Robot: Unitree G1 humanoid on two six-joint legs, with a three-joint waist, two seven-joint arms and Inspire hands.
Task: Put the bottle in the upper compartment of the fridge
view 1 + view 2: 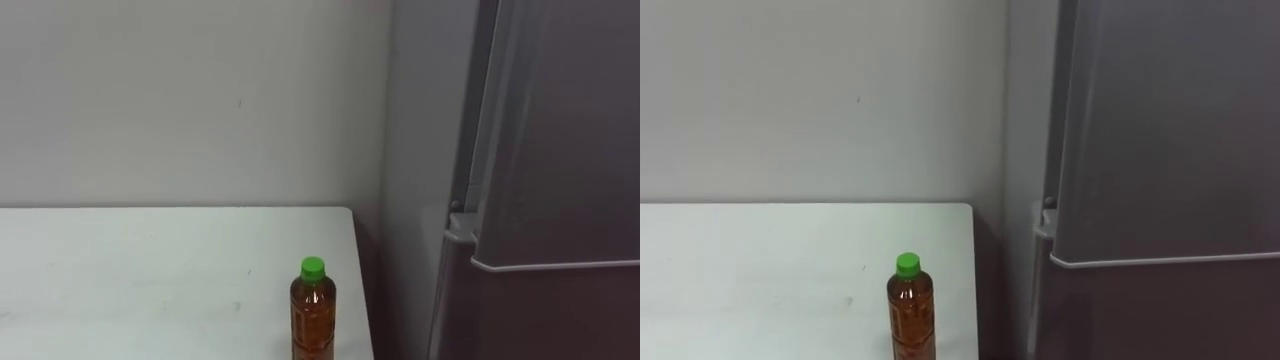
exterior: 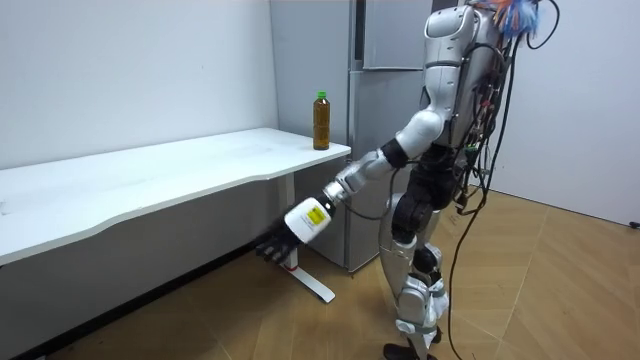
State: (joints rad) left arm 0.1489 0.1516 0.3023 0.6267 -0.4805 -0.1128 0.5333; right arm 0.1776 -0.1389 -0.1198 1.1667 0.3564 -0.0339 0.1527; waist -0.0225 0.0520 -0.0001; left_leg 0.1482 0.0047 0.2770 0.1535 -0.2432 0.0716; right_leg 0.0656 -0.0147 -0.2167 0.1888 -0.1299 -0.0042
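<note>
Standing upright; left arm stretched forward and down, left hand low, fingers relaxed, empty.

Cut off by the eye views' bottom edge: lower half of the amber plastic bottle with green cap. Cropped at top and right: tall grey fridge. Cropped at left: white tabletop.

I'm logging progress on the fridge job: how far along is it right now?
Nothing looks done: the bottle stands upright on the white table, untouched, and the fridge is shut. In hand: nothing; the left hand hangs empty below the tabletop. Left: grasp the bottle, open the upper door, place it inside.
</note>
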